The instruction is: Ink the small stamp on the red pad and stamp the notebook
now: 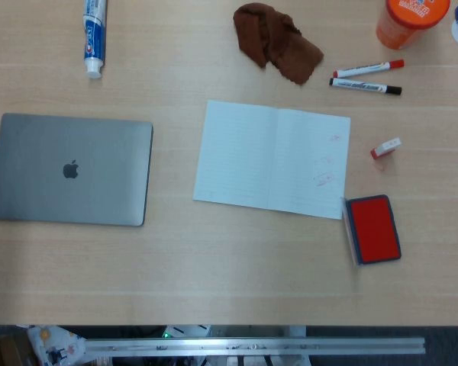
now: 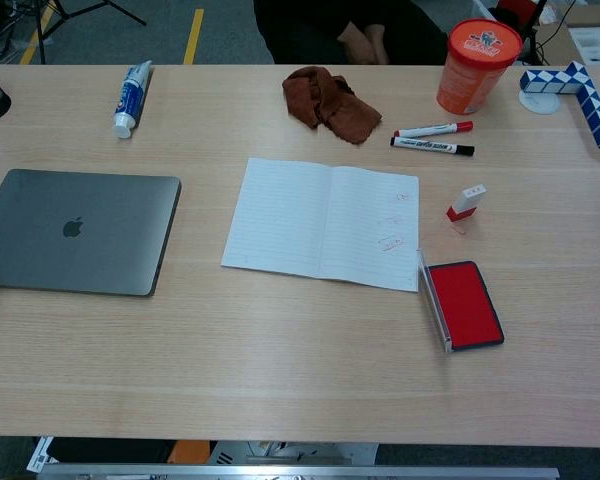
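Note:
The small white stamp with a red base (image 1: 385,148) (image 2: 466,202) stands upright on the table, right of the open notebook (image 1: 272,158) (image 2: 322,222). The notebook's right page carries three faint red stamp marks. The red ink pad (image 1: 374,229) (image 2: 464,304) sits open, lid folded to its left, just below the stamp and off the notebook's lower right corner. Neither hand shows in the head view or the chest view.
A closed grey laptop (image 1: 70,169) (image 2: 75,231) lies at the left. At the back are a toothpaste tube (image 1: 94,36), a brown cloth (image 1: 277,42), two markers (image 1: 366,77), an orange tub (image 2: 477,66) and a blue-white folding toy (image 2: 578,87).

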Controlling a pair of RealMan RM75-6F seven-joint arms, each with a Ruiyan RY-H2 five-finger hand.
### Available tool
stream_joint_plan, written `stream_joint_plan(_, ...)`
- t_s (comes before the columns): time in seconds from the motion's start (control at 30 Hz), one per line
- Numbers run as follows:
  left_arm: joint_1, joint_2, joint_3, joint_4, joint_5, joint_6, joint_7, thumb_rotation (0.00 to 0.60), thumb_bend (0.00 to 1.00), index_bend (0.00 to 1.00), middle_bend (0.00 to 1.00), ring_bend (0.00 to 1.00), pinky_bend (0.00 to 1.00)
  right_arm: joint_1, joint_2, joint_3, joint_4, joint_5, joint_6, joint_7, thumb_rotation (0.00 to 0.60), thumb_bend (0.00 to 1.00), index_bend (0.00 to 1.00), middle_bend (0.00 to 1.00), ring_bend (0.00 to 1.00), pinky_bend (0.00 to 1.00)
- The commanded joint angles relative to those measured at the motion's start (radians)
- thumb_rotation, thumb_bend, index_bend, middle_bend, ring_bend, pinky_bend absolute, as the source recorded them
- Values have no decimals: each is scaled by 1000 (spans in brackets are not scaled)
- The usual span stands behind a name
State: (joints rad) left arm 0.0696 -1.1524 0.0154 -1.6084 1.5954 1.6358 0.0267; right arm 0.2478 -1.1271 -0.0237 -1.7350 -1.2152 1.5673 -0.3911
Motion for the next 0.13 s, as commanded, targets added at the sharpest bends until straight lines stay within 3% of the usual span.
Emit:
stream_joint_plan(0.03, 0, 1, -1, 1, -1, 2, -2, 600, 294, 0, 0, 0, 18, -5, -1, 9, -2, -8, -7, -6, 600, 280, 414, 422, 311, 291)
stream_joint_plan(0.13, 1, 1, -2, 3, -3, 2, -5, 600, 294, 0, 0, 0, 18, -11, -3, 18, -10, -14, -15, -13, 600, 280, 417, 424, 314, 291)
